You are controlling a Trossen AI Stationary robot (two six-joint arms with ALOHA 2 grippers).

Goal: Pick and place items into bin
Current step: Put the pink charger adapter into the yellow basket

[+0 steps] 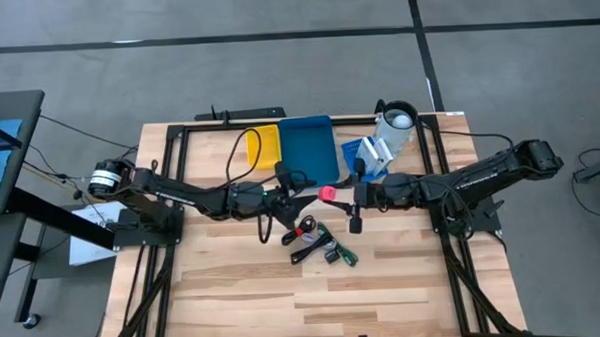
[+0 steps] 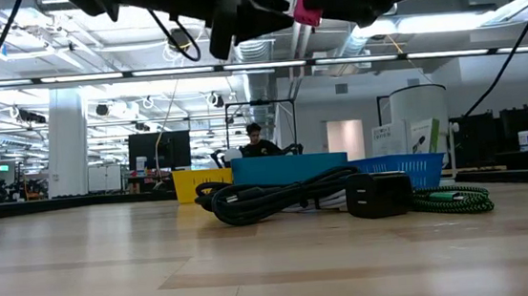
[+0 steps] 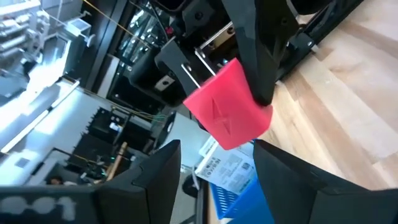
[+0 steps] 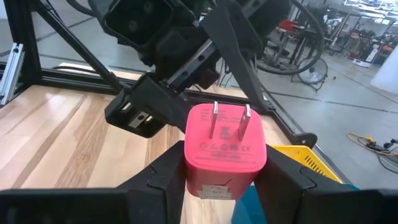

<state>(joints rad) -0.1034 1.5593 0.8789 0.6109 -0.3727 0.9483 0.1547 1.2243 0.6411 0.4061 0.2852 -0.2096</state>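
Observation:
A pink plug-in charger block (image 4: 225, 148) with two metal prongs hangs high over the table's middle (image 1: 328, 193), with my right gripper (image 4: 225, 163) shut on it. My left gripper (image 3: 217, 148) faces it from the table's left (image 1: 306, 191). Its fingers are half open and stand just short of the block, touching nothing. Below, black cables with a black adapter (image 2: 376, 196) and a green braided cord (image 1: 341, 253) lie on the wood. The blue bin (image 1: 307, 148) stands at the far edge. My right gripper pinches the charger block by its two opposite side faces (image 4: 189, 163) between its two fingers. The fingers come level from the table's right. The prongs (image 4: 230, 121) point upward. The block is lifted clear of the table.
A yellow bin (image 1: 262, 145) stands left of the blue bin. To its right stands a blue mesh basket (image 1: 358, 156) with white card packages (image 2: 416, 137), and a white cup (image 1: 395, 125). A black frame (image 1: 170, 183) rims the table; the near half is bare wood.

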